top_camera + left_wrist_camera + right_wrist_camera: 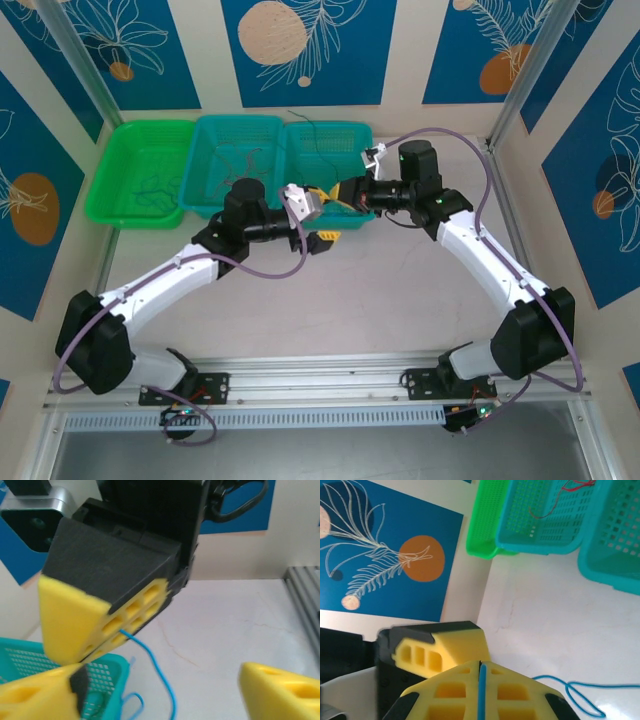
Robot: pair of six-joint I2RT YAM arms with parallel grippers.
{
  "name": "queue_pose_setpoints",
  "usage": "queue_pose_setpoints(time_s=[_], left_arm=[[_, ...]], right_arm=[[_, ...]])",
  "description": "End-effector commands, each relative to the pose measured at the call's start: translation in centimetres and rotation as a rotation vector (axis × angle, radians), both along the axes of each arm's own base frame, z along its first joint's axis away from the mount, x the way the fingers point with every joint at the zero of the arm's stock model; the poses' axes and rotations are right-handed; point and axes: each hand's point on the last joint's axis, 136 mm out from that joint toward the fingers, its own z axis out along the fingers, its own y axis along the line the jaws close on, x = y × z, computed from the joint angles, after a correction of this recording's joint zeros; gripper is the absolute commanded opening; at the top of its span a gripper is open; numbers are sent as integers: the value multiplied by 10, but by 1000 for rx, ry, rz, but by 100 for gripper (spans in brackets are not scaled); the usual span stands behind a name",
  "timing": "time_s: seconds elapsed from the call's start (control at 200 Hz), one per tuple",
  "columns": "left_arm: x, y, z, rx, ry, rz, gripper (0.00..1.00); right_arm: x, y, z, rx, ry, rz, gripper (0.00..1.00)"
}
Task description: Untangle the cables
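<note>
A thin blue cable [159, 671] runs out of my right gripper [481, 666], which is shut on it, and hangs down to a loop [580, 700] on the white table. My left gripper [160, 680] is open, its yellow fingers [280, 690] wide apart on either side of the hanging cable, close under the right gripper's fingers [100, 620]. From above, both grippers, left [322, 218] and right [352, 196], meet at the front edge of the right teal basket [335, 170]. A red cable [540, 512] lies in the middle teal basket [520, 525].
Three baskets stand in a row at the back: green [120, 175], middle teal [210, 140], right teal. Thin dark wires lie in the green one [150, 190] and the middle one [240, 160]. A metal rail [320, 385] runs along the near edge.
</note>
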Motion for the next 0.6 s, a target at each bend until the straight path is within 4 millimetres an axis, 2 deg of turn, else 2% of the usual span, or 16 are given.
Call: queue_pose_setpoints(time_s=[0.0, 0.075, 0.155, 0.17, 0.235, 0.32, 0.36, 0.45, 0.535, 0.595], left_arm=[[11, 0, -1, -1, -54, 56, 36], [13, 3, 0, -1, -46, 84, 0], [16, 9, 2, -8, -30, 131, 0], [17, 11, 2, -6, -26, 142, 0], [22, 16, -2, 7, 2, 191, 0], [26, 20, -7, 16, 33, 230, 0], [31, 22, -7, 21, 49, 260, 0], [39, 34, -9, 60, 100, 350, 0], [45, 46, -13, 42, 122, 401, 0], [60, 60, -10, 15, 194, 437, 0]], right_arm=[[-11, 7, 24, 52, 26, 37, 0], [-11, 5, 25, 44, 28, 27, 0], [-13, 2, 22, 22, 18, 2, 0], [-13, 1, 22, 18, 12, -1, 3], [-17, -4, 20, -7, -21, -26, 24], [-26, -15, 23, -45, -92, -80, 59], [-30, -24, 24, -60, -106, -123, 79], [-50, -38, 33, -26, -145, -128, 84], [-52, -58, 39, -42, -228, -228, 93], [-47, -72, 44, -83, -339, -292, 98]])
